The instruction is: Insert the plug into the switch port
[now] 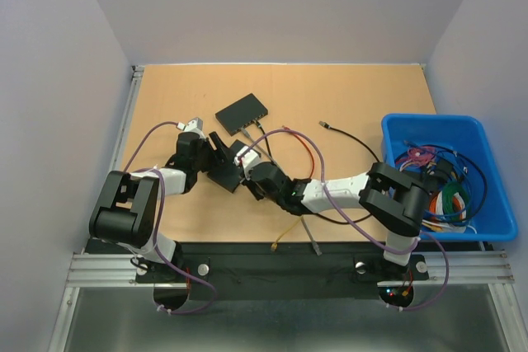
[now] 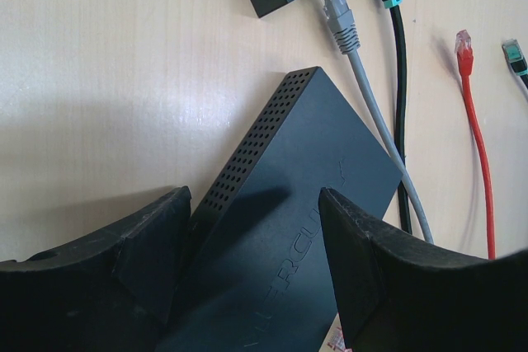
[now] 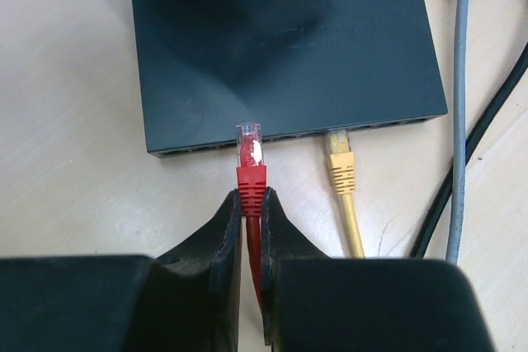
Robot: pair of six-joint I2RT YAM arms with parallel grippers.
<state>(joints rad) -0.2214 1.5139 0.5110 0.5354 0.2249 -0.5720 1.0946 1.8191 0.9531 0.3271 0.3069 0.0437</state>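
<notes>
Right tool (image 3: pixel 252 199), plug (image 3: pixel 250 175) pinched (at switch (image 3: pixel 280 47) edge)

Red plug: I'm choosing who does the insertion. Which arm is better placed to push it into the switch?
Right. The right gripper is shut on the red plug, its tip at the port face of the switch, beside the yellow plug. The left gripper only flanks the switch body, holding no cable.
</notes>
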